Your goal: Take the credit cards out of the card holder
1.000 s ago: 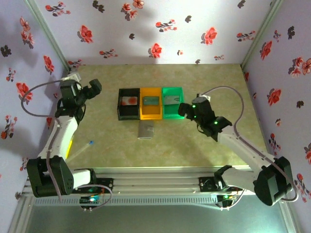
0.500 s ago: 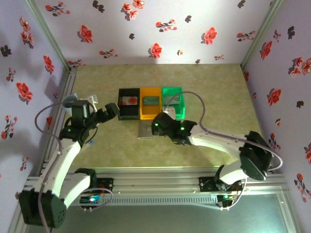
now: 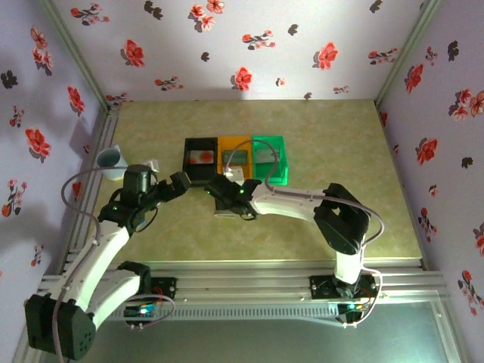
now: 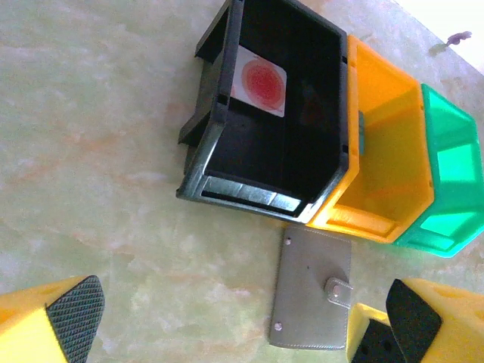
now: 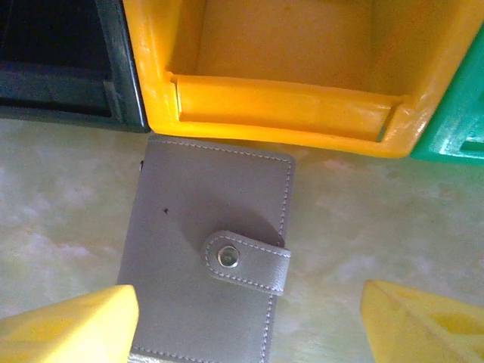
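The top external camera looks down from above and behind the arm bases, far enough off to take in the whole table (image 3: pixel 340 144). The left wrist camera looks obliquely forward past the left gripper (image 4: pixel 242 318), at moderate distance. The right wrist camera looks almost straight down past the right gripper (image 5: pixel 249 325), very close. Both wrist views share the card holder (image 4: pixel 310 291), just ahead of the left gripper and between the right gripper's fingers, and the orange bin (image 4: pixel 378 170) beyond it.

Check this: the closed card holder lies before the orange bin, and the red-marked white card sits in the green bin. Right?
No. The red-marked white card sits in the black bin, as the left wrist view shows. The closed card holder does lie before the orange bin.
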You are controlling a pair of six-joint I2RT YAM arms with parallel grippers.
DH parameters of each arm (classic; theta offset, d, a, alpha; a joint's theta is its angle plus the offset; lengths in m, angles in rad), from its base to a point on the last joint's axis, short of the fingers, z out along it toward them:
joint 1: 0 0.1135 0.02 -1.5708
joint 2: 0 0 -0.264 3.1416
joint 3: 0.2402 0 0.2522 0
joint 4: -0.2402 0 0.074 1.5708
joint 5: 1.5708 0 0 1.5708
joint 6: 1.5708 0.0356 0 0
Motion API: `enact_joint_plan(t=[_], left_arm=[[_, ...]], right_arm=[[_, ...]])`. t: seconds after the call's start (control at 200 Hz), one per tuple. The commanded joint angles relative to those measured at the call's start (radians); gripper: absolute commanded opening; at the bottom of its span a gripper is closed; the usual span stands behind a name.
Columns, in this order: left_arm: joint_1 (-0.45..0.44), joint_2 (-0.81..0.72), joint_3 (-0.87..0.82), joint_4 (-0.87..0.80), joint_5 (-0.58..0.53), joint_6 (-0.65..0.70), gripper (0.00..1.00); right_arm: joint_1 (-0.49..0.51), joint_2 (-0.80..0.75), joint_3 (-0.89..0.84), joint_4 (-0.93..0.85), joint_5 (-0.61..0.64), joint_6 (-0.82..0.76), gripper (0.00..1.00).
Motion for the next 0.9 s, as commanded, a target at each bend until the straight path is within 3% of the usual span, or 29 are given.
enact_joint_plan(t=[0.0,0.35,0.895], left_arm=[[-0.004,-0.039,-0.033,-0.021,0.001,0.0,1.0],[-0.005,-0.159,-0.133,-0.038,0.004,-0.044,1.0],[-0.012,-0.227,-0.143,-0.089,0.015,-0.038,1.0]], right_arm=[[0.004,0.036,0.043,-0.042,-0.001,0.015,0.75],[0.002,0.141,0.14,-0.1,0.013,-0.004,0.57],[-0.039,0.195,0.135,-0.098,-0.005,0.015,0.46]])
